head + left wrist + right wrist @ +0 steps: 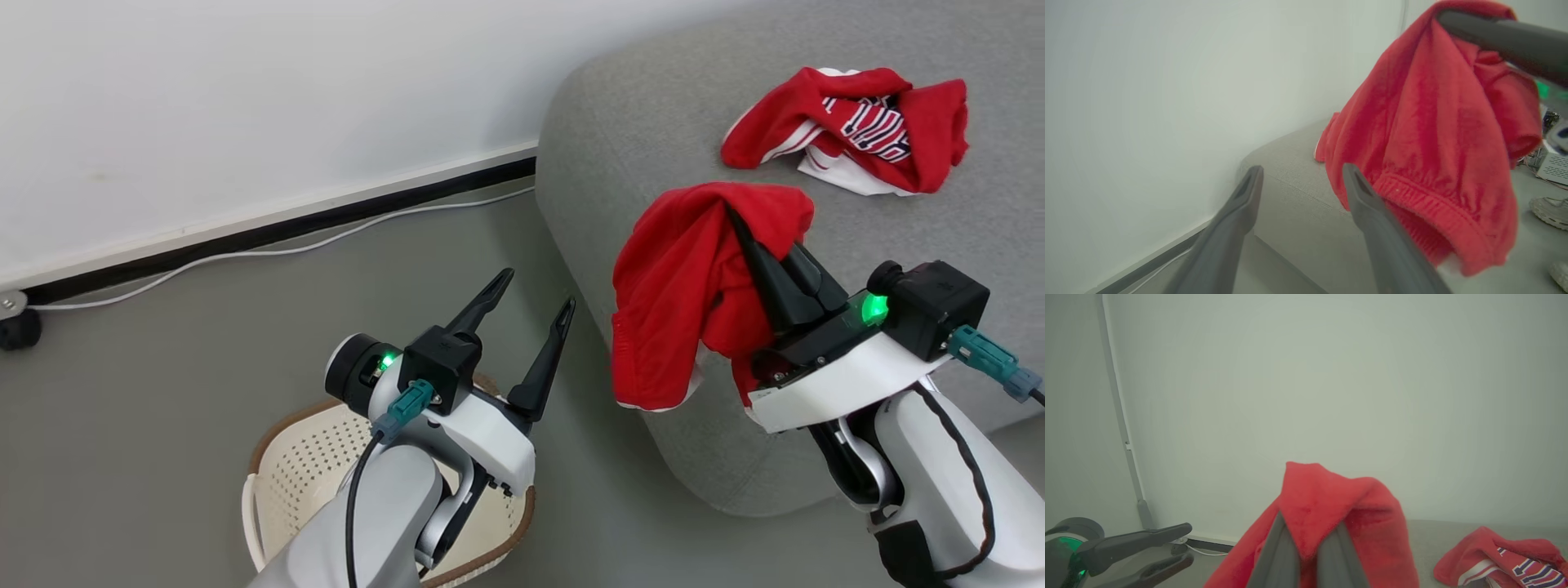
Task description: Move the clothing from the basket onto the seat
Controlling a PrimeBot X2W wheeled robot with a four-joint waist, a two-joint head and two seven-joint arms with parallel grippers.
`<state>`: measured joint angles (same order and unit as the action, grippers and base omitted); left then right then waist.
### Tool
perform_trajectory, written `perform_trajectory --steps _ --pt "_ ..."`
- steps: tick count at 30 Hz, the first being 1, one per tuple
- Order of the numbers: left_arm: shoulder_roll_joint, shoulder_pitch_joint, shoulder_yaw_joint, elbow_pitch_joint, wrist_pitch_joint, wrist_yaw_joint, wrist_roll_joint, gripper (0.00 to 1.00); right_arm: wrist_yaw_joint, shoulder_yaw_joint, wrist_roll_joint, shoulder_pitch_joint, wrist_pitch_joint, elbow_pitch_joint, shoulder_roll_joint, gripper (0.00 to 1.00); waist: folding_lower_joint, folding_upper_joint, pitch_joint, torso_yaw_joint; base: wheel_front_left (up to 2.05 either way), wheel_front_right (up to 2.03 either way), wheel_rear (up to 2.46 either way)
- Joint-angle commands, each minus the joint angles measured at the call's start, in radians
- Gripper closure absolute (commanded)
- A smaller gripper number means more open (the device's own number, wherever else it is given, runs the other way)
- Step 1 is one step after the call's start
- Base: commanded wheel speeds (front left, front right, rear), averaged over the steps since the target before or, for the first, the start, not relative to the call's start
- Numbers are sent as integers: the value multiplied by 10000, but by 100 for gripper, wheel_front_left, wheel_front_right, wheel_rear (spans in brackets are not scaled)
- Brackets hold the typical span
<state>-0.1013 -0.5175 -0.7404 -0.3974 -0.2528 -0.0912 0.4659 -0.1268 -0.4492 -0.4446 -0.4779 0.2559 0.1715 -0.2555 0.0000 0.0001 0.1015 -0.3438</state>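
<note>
- Over the seat's (653, 122) edge, right gripper (735, 220) is clamped on 1 red garment (678, 294), probably shorts.
- Left gripper (537, 288) hangs wide apart above the basket (302, 457).
- 1 lettered red top (857, 122) lies on the seat.

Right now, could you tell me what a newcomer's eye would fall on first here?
A red garment draped over the shut right gripper, hanging at the grey sofa's near edge. Next, a crumpled red-and-white jersey lying farther back on the sofa, and the left gripper open above the basket.

White wall (245, 98), blk baseboard (286, 225), wht cable (245, 253) — grey floor (204, 343), shoe (1549, 210)
</note>
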Motion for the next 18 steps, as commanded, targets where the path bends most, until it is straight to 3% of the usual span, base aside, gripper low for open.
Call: perform_trajectory --steps 1,18 --pt "-41 -101 369 244 -88 95 -140 0 -39 37 -106 78 59 -332 -63 100 0 -1 -7 -306 0 0 0" --pt "292 456 806 114 -89 574 -671 0 -39 976 -155 506 59 -993 -387 100 0 -1 187 -1572 0 0 0"
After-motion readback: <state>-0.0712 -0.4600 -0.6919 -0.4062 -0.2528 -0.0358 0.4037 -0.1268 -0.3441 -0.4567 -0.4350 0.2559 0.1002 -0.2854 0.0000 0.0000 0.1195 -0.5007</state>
